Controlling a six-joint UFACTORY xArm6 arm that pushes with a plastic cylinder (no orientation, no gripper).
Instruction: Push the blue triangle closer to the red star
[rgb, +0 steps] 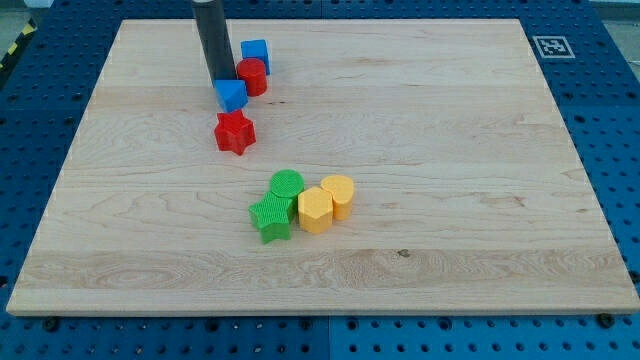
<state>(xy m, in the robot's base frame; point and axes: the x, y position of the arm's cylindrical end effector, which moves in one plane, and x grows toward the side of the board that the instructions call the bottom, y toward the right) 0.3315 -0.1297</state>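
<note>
A: Currently, rod upright; my tip (219, 79) touches the blue triangle (231, 96) at its upper-left edge. No jaws on this rig.
B: Triangle position?
A: Just above the red star (235, 131), small gap between. Fiducial marker (549, 46) beside the tabletop (450, 150); no legible text.

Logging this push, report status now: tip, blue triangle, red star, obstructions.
My tip at the blue triangle, on its top-left edge. Red star just below the triangle, narrow gap. Red cylinder beside the triangle's upper right; path to the star unobstructed.
</note>
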